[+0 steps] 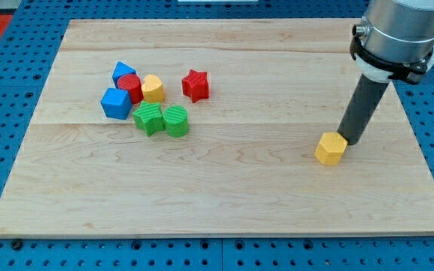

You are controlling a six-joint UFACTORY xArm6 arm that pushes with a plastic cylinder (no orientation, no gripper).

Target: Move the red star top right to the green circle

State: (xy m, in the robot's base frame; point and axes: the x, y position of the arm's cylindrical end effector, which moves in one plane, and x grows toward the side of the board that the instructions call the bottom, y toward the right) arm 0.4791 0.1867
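Camera view, my tip (350, 141) beside yellow hexagon (331, 148), no readable writing

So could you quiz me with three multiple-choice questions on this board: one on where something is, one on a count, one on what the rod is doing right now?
1. Where is the red star?
A. at the view's upper right of the green circle
B. beside the yellow hexagon
C. at the board's bottom edge

2. How many blocks are on the wooden board?
A. six
B. eight
C. ten

3. What is my tip doing?
A. pressing on the red star
B. resting among the green blocks
C. standing right beside the yellow hexagon, far from the cluster

Answers:
1. A, the star sits above and slightly right of the circle, with a gap.
2. B, seven blocks at the view's left plus the lone hexagon.
3. C, the rod ends at the hexagon's right side.
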